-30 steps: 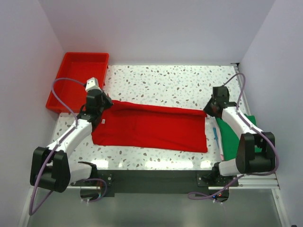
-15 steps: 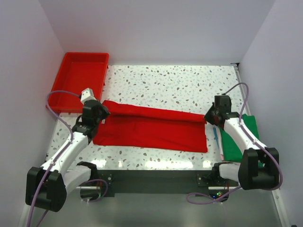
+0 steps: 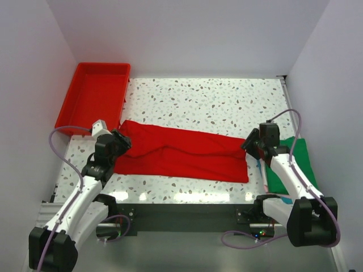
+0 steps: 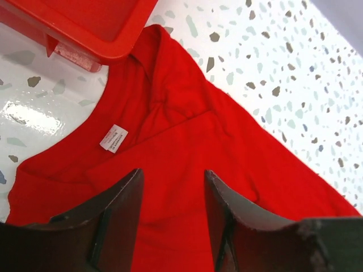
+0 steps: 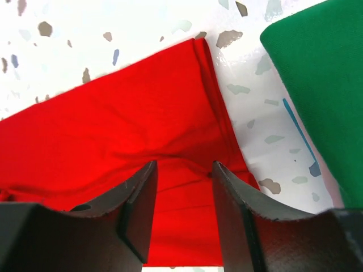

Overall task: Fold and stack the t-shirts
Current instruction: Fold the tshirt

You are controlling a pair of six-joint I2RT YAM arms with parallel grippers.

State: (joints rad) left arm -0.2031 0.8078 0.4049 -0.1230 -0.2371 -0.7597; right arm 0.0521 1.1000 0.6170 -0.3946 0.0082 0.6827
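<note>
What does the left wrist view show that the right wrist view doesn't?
Left wrist only: a corner of the red tray, and the white neck label at the shirt's collar end.
Right wrist only: the folded green t-shirt, lying apart from the red shirt's other end with bare table between them.
Both: the red t-shirt, the speckled table, and that arm's own fingers with red cloth in the gap between them.

Red t-shirt [image 3: 187,158] half-folded; green t-shirt [image 3: 302,158] folded
</note>
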